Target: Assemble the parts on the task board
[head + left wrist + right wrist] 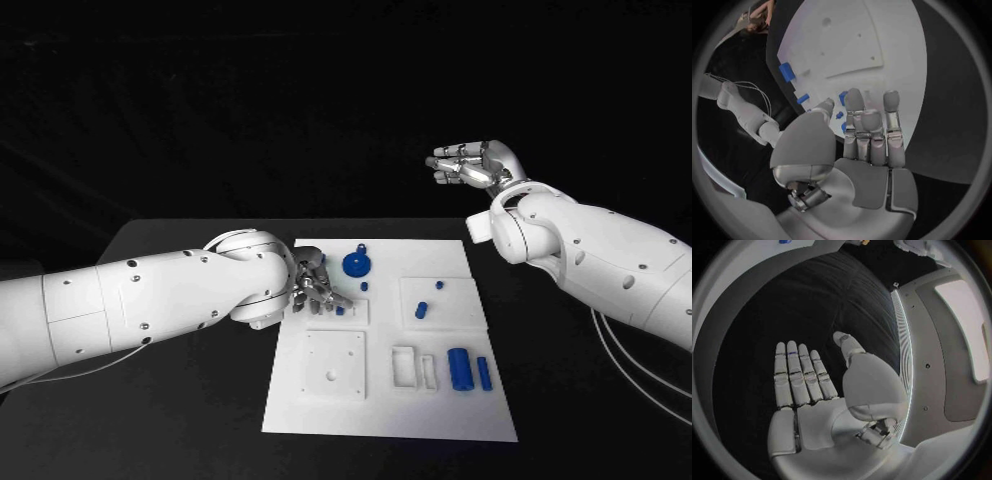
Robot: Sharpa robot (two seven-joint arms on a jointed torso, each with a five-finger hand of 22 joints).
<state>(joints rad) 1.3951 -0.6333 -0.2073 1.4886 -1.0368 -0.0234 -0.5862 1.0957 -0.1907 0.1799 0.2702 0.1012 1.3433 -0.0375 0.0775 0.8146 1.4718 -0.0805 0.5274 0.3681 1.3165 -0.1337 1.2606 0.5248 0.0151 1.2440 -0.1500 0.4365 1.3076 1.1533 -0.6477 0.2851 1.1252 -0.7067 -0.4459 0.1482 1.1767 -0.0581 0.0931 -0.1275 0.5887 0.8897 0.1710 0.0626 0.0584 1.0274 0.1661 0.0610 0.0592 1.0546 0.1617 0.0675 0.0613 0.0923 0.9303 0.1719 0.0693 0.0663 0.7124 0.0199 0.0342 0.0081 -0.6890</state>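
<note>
The white task board [389, 400] lies in the middle of the table. On it are a round blue part with a knob [356, 264], small blue pegs [421, 309] and two blue cylinders [460, 368] near the right edge. My left hand [317, 290] hangs over the board's far left part, its fingers pointing down beside a small blue piece [340, 310]. In the left wrist view the left hand [870, 135] has bent fingers with small blue pieces [842, 97] in view between the thumb and the fingers, and nothing is in its grasp. My right hand [473, 163] is raised beyond the table's far edge; its fingers [798, 375] are half curled and empty.
Square and slotted recesses [335, 362] sit in the board's near half. Black tabletop [173, 400] surrounds the board on both sides. My left forearm [130, 300] crosses the table's left side.
</note>
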